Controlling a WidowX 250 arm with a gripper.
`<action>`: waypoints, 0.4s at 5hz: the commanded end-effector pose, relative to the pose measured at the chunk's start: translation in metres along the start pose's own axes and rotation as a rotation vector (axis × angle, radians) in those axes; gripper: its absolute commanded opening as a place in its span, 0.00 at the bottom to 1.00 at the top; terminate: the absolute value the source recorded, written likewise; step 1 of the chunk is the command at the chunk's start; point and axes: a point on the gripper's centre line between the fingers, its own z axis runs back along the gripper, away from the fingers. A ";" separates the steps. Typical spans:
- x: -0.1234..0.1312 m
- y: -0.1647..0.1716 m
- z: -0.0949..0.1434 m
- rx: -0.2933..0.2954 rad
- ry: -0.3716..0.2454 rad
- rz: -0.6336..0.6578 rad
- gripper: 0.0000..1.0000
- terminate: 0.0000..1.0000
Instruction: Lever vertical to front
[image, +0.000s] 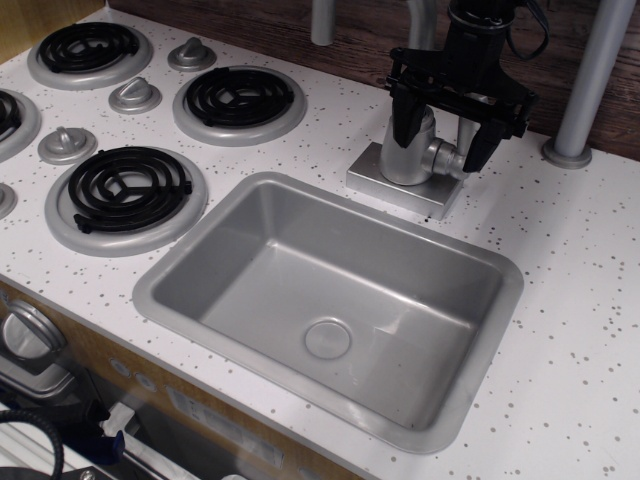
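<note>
Your end effector (438, 128) hangs over the faucet body (408, 150) at roughly one o'clock from the sink (210, 232), its two black fingers (404, 115) spread apart and pointing down, one on each side of the faucet. The left-hand finger in this view crosses in front of the upper faucet body; the right-hand finger stands just beside the lever (447, 157). You see nothing clamped between the fingers, though whether either pad touches metal cannot be told from this angle. The lever shows as a short round silver stub projecting from the side of the faucet body toward three o'clock, low down near the square base plate (385, 187); its handle rises upright from the stub's end, visible between the two fingers. The faucet sits on the white speckled counter (580, 260) at the sink's far rim. Black coil burners (128, 187) and silver knobs (134, 96) occupy the counter at nine to eleven o'clock from the sink.
</note>
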 end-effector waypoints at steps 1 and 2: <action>0.000 0.000 0.000 0.000 0.000 0.000 1.00 0.00; 0.001 -0.004 0.012 0.007 -0.125 0.007 1.00 0.00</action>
